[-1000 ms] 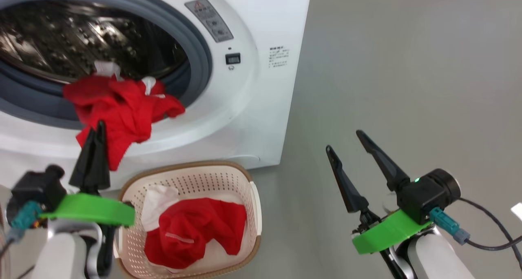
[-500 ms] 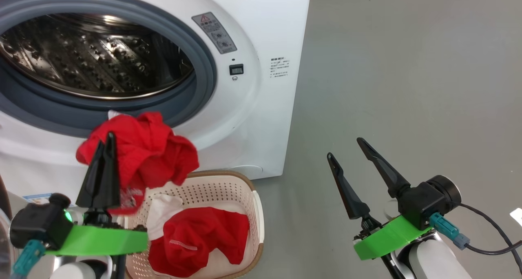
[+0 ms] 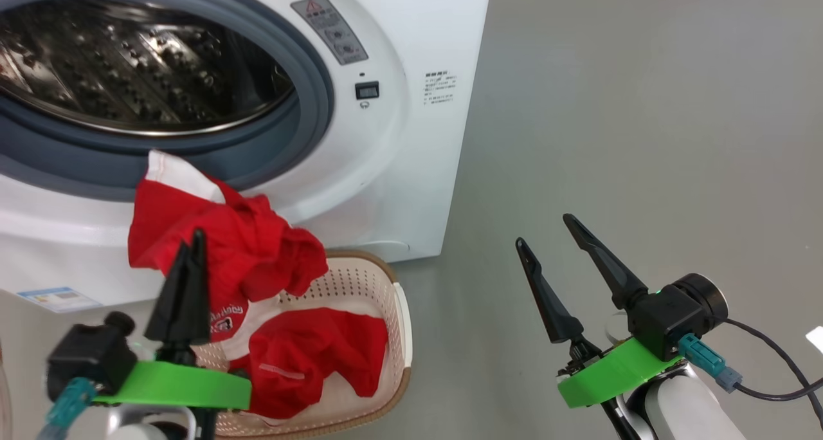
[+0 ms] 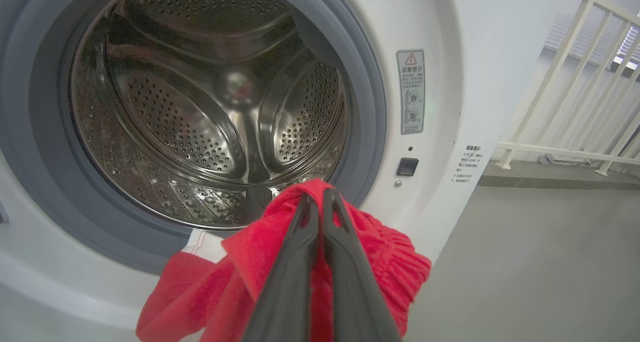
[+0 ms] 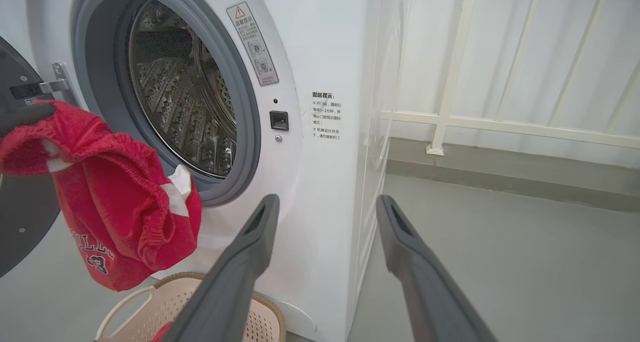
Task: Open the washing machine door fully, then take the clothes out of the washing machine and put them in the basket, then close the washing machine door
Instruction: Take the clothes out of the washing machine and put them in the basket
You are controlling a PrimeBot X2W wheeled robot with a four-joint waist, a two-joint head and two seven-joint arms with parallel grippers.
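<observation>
We find the left fingers [image 3: 189, 273] pressed together, pinching a red garment [image 3: 251, 253]. It hangs bunched around and beyond their tips, with white trim at its far edge and white lettering on the fold nearest the finger roots.

Straight beyond the tips stands the washing machine [image 3: 411, 35], its perforated steel drum [image 4: 210, 107] open to view inside the grey gasket [image 4: 372, 132]. The washing machine door [image 5: 20, 232] stands swung open, behind the hanging garment in the right wrist view.

The basket [image 3: 400, 311] sits on the floor [image 3: 643, 105] at the machine's foot, just right of the left fingers. A second red garment [image 3: 321, 356] lies in it. The held garment's lower fold hangs over the basket's left part; we cannot tell whether it touches.

The right fingers [image 3: 605, 260] are spread wide and hold nothing. They stand over the floor, with the basket well apart to their left.
</observation>
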